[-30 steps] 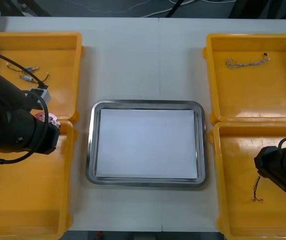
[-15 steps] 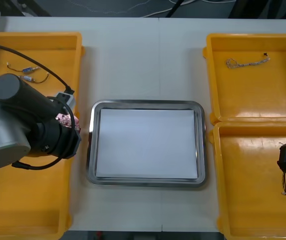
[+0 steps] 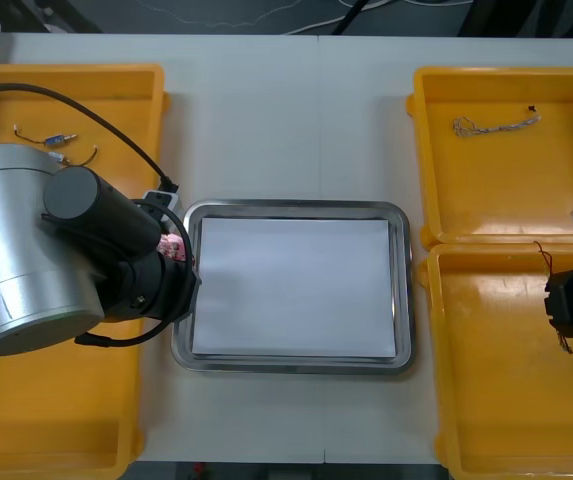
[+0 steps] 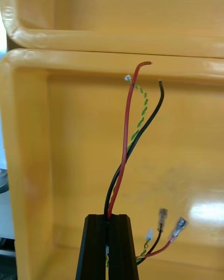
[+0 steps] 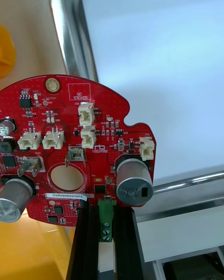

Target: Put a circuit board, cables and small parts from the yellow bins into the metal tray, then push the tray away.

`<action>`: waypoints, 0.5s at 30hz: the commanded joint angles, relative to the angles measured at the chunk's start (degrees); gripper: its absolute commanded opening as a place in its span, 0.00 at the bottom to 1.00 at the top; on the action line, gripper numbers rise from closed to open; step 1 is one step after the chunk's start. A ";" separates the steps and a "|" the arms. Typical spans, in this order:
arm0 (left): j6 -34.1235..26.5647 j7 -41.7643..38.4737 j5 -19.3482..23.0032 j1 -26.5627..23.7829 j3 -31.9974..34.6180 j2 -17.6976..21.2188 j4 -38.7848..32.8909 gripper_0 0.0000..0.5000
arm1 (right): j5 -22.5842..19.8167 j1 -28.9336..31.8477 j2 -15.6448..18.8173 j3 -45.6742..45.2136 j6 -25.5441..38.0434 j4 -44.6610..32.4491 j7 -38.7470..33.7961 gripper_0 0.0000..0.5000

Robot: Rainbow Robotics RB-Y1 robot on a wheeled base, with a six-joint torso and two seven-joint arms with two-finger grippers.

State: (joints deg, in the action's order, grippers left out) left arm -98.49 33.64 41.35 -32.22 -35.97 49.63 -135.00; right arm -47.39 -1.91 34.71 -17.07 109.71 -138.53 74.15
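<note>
Centre-left in the front view, the left gripper (image 5: 105,210) pinches the red circuit board (image 5: 77,149) by its green connector, the board jutting past the fingertips over the left rim of the metal tray (image 3: 291,207). At the right edge, the right gripper (image 4: 108,218) clamps red and black cables (image 4: 125,140) — over the lower-right yellow bin (image 3: 496,400).

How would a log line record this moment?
left gripper: shut on circuit board, at tray left rim | right gripper: shut on cables, above near right bin
</note>
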 commanded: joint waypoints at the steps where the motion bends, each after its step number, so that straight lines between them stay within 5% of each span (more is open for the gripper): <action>1: 0.49 -3.76 -1.97 -3.11 -2.53 -3.14 -1.40 0.00 | -2.09 -2.40 2.20 -0.07 0.29 -2.18 4.52 0.00; 15: 2.42 -6.13 -6.46 -6.63 -11.14 -8.59 4.31 0.00 | -3.23 -6.18 2.82 2.04 0.29 -6.84 4.78 0.00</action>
State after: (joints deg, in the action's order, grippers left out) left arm -97.35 32.37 35.75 -36.09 -45.04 43.30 -131.32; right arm -49.85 -6.57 35.61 -16.26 109.79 -142.61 77.59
